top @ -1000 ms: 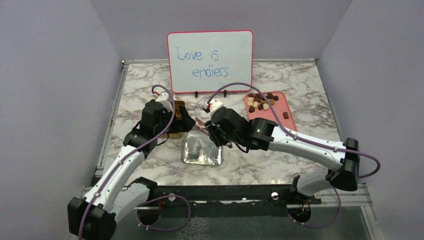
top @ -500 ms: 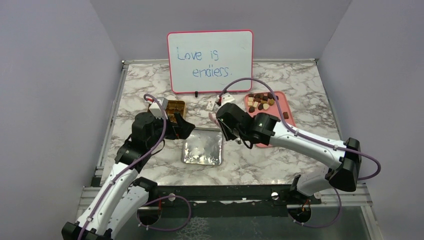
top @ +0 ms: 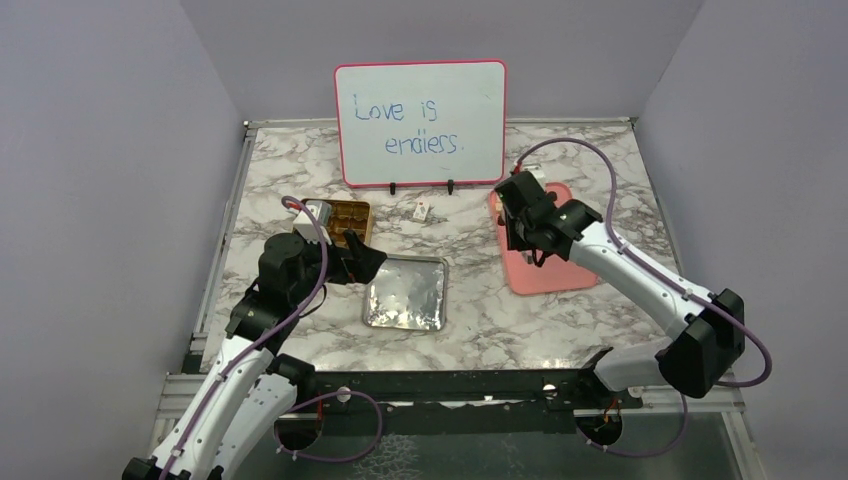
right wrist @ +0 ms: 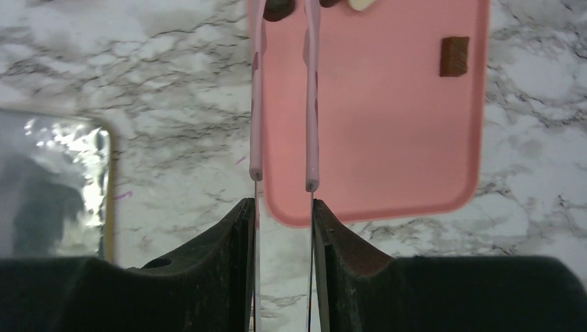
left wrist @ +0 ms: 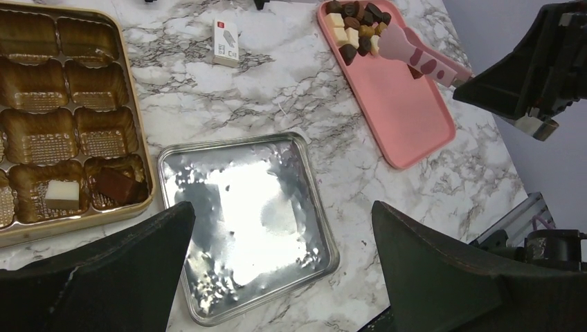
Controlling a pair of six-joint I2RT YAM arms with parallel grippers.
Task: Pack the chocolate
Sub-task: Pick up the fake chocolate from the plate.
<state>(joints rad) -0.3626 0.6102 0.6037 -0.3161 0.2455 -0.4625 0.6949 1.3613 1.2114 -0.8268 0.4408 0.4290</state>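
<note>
Swung clear of the middle of the surface (top: pixel 480 330) within the last second, the right jaws now hung over the pink tray (right wrist: pixel 387 173), part-closed on the handle end of a pair of pink tongs (right wrist: pixel 257 104). The tongs' two arms ran parallel from between the jaws out toward the heap of chocolate (left wrist: pixel 356 31) at the tray's far end. Their tips were still in the air above the tray, with no morsel between them. One brown square (right wrist: pixel 454 55) lay alone on the tray, well apart from the heap.

The left jaws had barely moved. They stood wide open and empty above the shallow silver tray (left wrist: pixel 249 221), which lay just beside the gold tin (left wrist: pixel 142 131). In the tin's moulded insert a cream-white piece (left wrist: pixel 62 194) and a dark brown piece (left wrist: pixel 118 185) sat in two neighbouring near compartments; the other compartments in view were bare. A small white card (left wrist: pixel 225 41) lay between tin and pink tray, in front of the whiteboard (top: pixel 420 122).

Judged from this, one delivery looked finished and the right arm (top: pixel 640 275) had gone back for another piece — packing was barely begun, with nearly all the chocolate still on the pink tray.
</note>
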